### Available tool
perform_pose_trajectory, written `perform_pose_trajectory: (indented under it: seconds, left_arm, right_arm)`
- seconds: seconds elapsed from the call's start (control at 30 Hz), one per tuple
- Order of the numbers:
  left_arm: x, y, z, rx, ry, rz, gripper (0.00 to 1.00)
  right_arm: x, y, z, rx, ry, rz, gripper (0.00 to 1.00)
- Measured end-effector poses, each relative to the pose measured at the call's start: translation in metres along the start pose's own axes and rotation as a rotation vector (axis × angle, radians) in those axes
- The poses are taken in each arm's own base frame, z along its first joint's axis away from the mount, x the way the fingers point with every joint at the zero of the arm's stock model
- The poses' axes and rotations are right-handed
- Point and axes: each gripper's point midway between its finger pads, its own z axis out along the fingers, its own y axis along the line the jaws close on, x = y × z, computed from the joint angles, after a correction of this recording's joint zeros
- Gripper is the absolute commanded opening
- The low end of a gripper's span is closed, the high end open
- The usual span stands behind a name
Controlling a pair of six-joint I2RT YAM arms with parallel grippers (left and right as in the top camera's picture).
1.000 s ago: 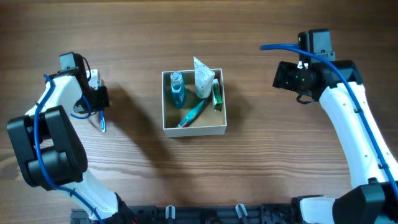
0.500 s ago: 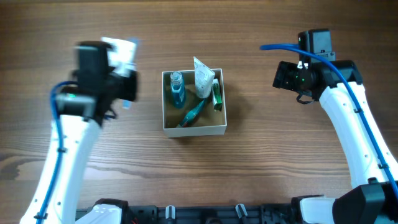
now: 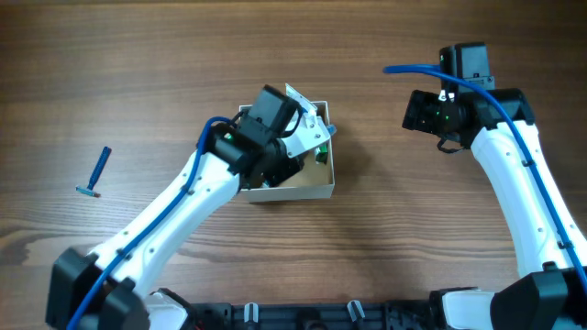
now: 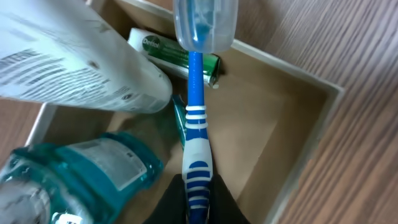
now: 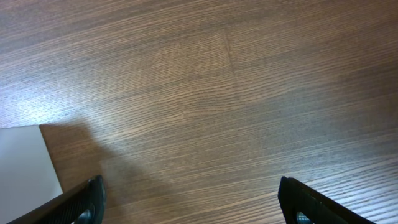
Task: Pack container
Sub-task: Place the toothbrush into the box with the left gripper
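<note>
The container [image 3: 295, 192] is a small square white-walled box with a tan inside, at the table's middle. It holds a teal bottle [image 4: 93, 171], a white tube [image 4: 74, 62], a green tube [image 4: 180, 57] and a teal tube. My left gripper [image 3: 301, 149] hangs over the box. In the left wrist view it [image 4: 198, 190] is shut on a blue-and-white toothbrush [image 4: 196, 118] with a clear head cap, pointing into the container [image 4: 328, 99]. My right gripper [image 3: 417, 112] is open and empty over bare wood to the right of the box, as its wrist view [image 5: 199, 205] also shows.
A blue razor [image 3: 94, 173] lies on the wood at the far left. A white corner [image 5: 22, 165] shows at the lower left of the right wrist view. The table is brown wood grain.
My left arm has swung from the far left to over the container with the toothbrush in its grip. The blue razor now shows on the table. The right arm has not moved.
</note>
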Motion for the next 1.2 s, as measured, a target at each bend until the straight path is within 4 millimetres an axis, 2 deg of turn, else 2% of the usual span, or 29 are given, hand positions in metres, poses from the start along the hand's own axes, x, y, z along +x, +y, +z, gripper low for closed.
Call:
perform_pose_trajectory:
  seconds: [0.03, 0.07, 0.1, 0.2, 0.3, 0.4, 0.5, 0.57, 0.63, 0.7, 0.73, 0.77, 0.83, 0.87, 0.93, 1.03, 1.1, 1.2]
  left_arm:
    - [0.000, 0.001, 0.004, 0.000, 0.003, 0.004, 0.24]
    - [0.001, 0.004, 0.008, -0.001, 0.006, 0.002, 0.29]
    - [0.002, 0.006, 0.011, -0.002, 0.010, -0.003, 0.53]
    - [0.005, 0.011, 0.013, -0.006, 0.018, -0.011, 0.71]
    - [0.006, 0.012, 0.013, -0.012, 0.020, -0.022, 0.71]
    - [0.008, 0.022, 0.002, -0.079, 0.026, -0.088, 0.75]
    - [0.013, 0.044, -0.037, -0.217, -0.005, -0.207, 0.78]
    - [0.029, 0.070, -0.071, -0.322, -0.035, -0.328, 0.82]
    - [0.058, 0.106, -0.103, -0.438, -0.050, -0.483, 0.84]
    - [0.101, 0.143, -0.126, -0.548, -0.029, -0.652, 0.85]
    - [0.117, 0.153, -0.131, -0.577, -0.016, -0.708, 0.85]
    - [0.149, 0.171, -0.139, -0.622, 0.015, -0.814, 0.83]
    - [0.199, 0.191, -0.142, -0.662, 0.078, -0.960, 0.82]
    - [0.234, 0.202, -0.138, -0.665, 0.123, -1.056, 0.83]
    - [0.269, 0.209, -0.126, -0.652, 0.179, -1.144, 0.84]
    - [0.328, 0.215, -0.094, -0.595, 0.284, -1.271, 0.85]
    - [0.351, 0.214, -0.073, -0.546, 0.316, -1.323, 0.84]
    - [0.370, 0.211, -0.046, -0.470, 0.327, -1.368, 0.84]
  right_arm:
    - [0.000, 0.000, 0.000, 0.000, 0.000, 0.000, 0.89]
    - [0.000, 0.000, 0.000, 0.000, 0.000, 0.000, 0.89]
    - [0.000, 0.000, 0.000, 0.000, 0.000, 0.000, 0.89]
    - [0.000, 0.000, 0.000, 0.000, 0.000, 0.000, 0.89]
    - [0.000, 0.000, 0.000, 0.000, 0.000, 0.000, 0.89]
    - [0.000, 0.000, 0.000, 0.000, 0.000, 0.000, 0.89]
    - [0.000, 0.000, 0.000, 0.000, 0.000, 0.000, 0.89]
    - [0.000, 0.000, 0.000, 0.000, 0.000, 0.000, 0.90]
    - [0.000, 0.000, 0.000, 0.000, 0.000, 0.000, 0.89]
    - [0.000, 0.000, 0.000, 0.000, 0.000, 0.000, 0.90]
    - [0.000, 0.000, 0.000, 0.000, 0.000, 0.000, 0.89]
    - [0.000, 0.000, 0.000, 0.000, 0.000, 0.000, 0.89]
    - [0.000, 0.000, 0.000, 0.000, 0.000, 0.000, 0.89]
    - [0.000, 0.000, 0.000, 0.000, 0.000, 0.000, 0.89]
    - [0.000, 0.000, 0.000, 0.001, 0.001, 0.000, 0.89]
    - [0.001, 0.000, 0.000, 0.001, 0.004, -0.001, 0.89]
    - [0.001, 0.000, 0.000, 0.002, 0.005, -0.001, 0.89]
    - [0.003, -0.001, 0.000, 0.004, 0.010, -0.002, 0.89]
